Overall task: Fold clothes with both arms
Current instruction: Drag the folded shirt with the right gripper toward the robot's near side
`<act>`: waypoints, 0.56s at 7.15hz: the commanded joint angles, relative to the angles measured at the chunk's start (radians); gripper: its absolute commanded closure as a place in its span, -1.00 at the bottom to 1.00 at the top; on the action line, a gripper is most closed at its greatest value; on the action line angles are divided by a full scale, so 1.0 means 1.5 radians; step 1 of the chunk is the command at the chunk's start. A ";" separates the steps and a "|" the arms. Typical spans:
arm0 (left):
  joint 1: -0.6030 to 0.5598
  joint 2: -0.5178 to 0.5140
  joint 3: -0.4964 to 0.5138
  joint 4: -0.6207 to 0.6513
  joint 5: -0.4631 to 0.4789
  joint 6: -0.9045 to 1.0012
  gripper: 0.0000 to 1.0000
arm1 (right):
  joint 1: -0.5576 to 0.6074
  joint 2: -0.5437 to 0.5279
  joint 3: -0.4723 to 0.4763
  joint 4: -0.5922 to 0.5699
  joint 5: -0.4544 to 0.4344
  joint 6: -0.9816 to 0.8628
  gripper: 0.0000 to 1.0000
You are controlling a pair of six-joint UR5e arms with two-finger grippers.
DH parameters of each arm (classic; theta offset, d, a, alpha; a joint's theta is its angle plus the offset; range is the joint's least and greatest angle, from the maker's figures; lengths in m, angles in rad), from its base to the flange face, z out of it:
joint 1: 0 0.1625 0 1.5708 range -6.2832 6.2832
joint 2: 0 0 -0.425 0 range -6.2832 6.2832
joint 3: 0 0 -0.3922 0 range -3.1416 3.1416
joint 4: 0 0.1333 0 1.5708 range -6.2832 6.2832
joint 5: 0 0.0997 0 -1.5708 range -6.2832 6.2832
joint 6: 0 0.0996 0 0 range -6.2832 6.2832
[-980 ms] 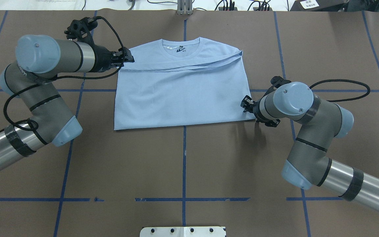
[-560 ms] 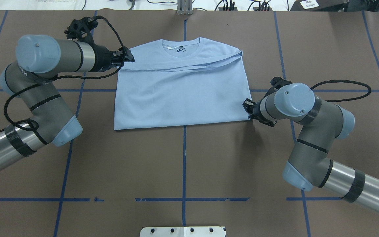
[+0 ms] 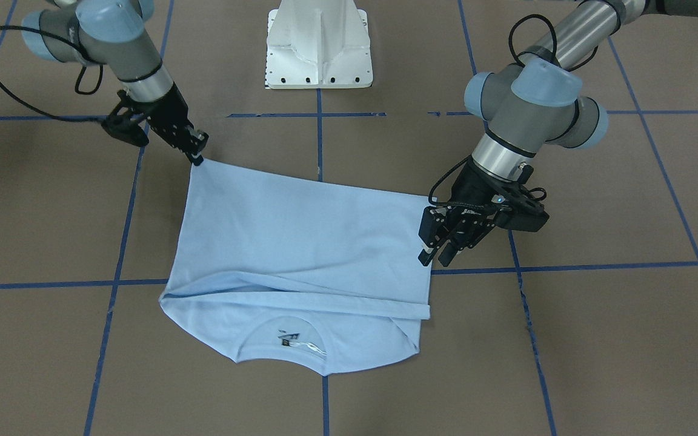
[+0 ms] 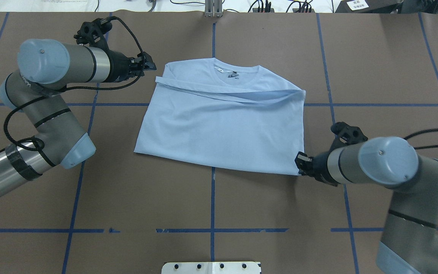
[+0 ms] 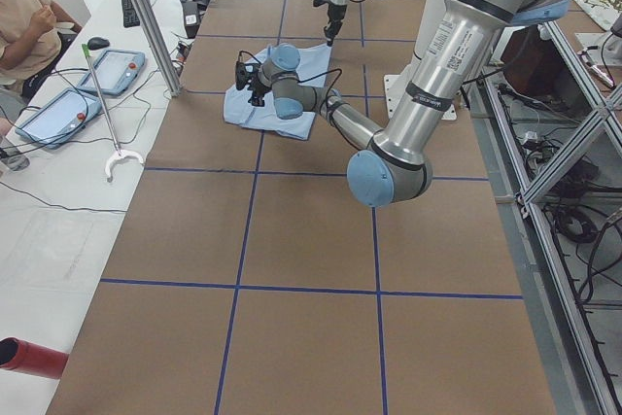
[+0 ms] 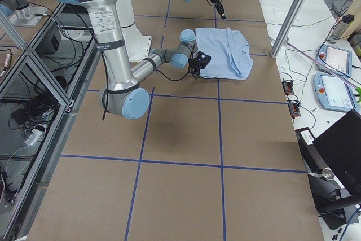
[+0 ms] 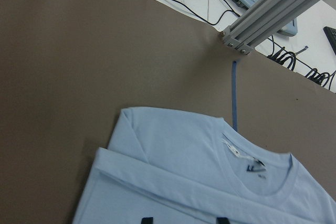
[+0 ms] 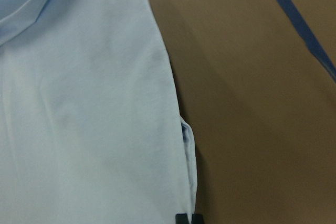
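The light blue t-shirt lies folded and skewed on the brown table, collar and dark neck label at the far side. My right gripper is at its near right corner and shut on that corner. The right wrist view shows the fingertips pinched on the cloth edge. My left gripper hovers open just beside the shirt's far left corner without holding it. Its fingertips stand apart over the folded sleeve band.
The white pedestal base sits at the robot's side of the table. Blue tape lines grid the brown surface. Beyond the far edge are an aluminium post, tablets, cables and a seated person.
The right arm has swung toward the robot and rightward, dragging the shirt's near right corner with it. The shirt slid right and turned, away from the left gripper, which stayed put.
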 commanded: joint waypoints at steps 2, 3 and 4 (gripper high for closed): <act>-0.001 0.008 -0.014 -0.001 0.000 -0.015 -0.23 | -0.238 -0.177 0.154 0.000 0.003 0.004 1.00; -0.001 0.008 -0.029 0.000 0.000 -0.024 -0.24 | -0.304 -0.190 0.154 -0.001 -0.007 0.017 -0.97; 0.000 0.008 -0.031 -0.001 -0.004 -0.020 -0.24 | -0.320 -0.191 0.154 -0.003 -0.008 0.035 -1.00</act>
